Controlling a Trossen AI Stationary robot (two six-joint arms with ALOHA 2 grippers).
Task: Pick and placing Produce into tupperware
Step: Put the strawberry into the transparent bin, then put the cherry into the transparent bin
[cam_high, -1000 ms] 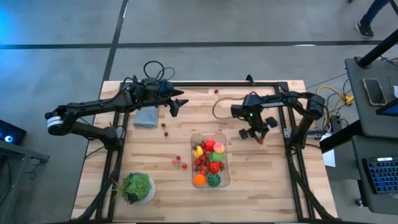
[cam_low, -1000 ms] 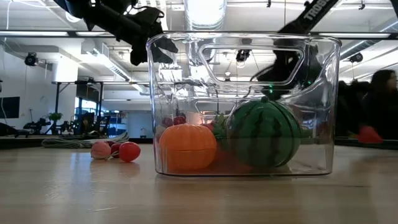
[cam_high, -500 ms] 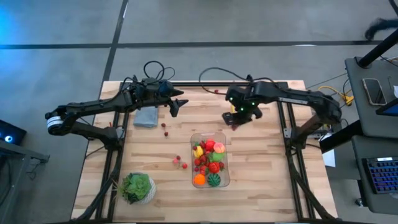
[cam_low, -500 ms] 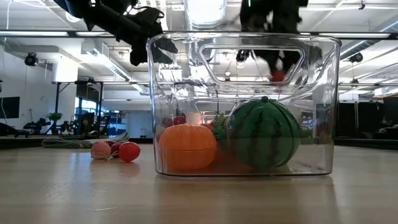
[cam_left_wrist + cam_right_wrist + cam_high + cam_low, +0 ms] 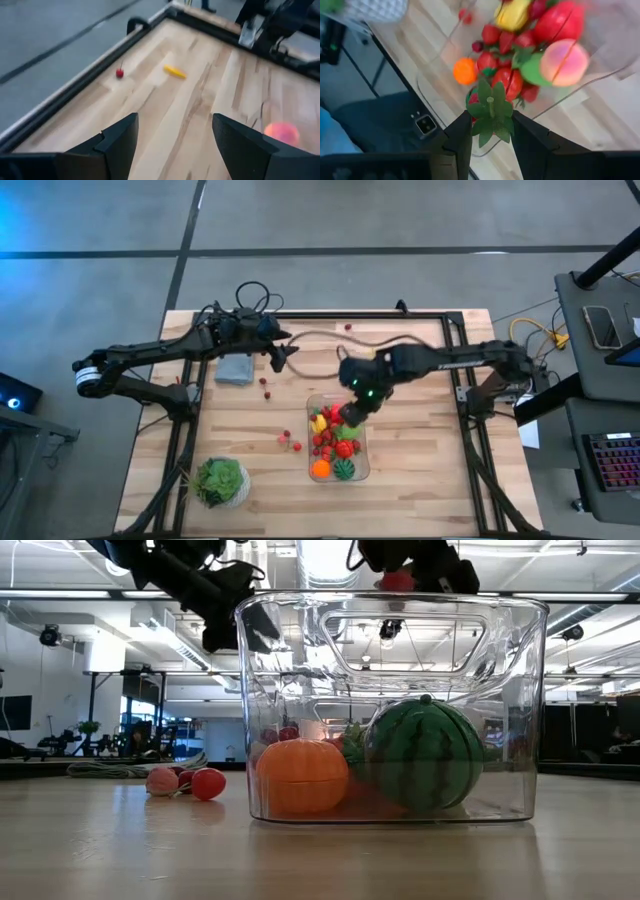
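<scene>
Right gripper (image 5: 352,412) over the clear rectangular plastic tupperware (image 5: 362,470), small leafy-topped red strawberry (image 5: 490,112) pinched in its jaws.

It hung above the open rim, likely so the berry would drop among the red, orange, yellow and green toy produce (image 5: 333,438) inside. The left gripper (image 5: 280,356) waited with jaws spread over the wooden worktop (image 5: 420,460), near the loose red berries (image 5: 290,442), with open room around it.

- The right gripper (image 5: 352,412), which was out over bare table near the right-hand edge a second ago, now hangs above the far end of the tupperware (image 5: 362,470).
- Its fingers stay clamped on a small red strawberry (image 5: 491,116), now carried over the produce (image 5: 333,438) inside.
</scene>
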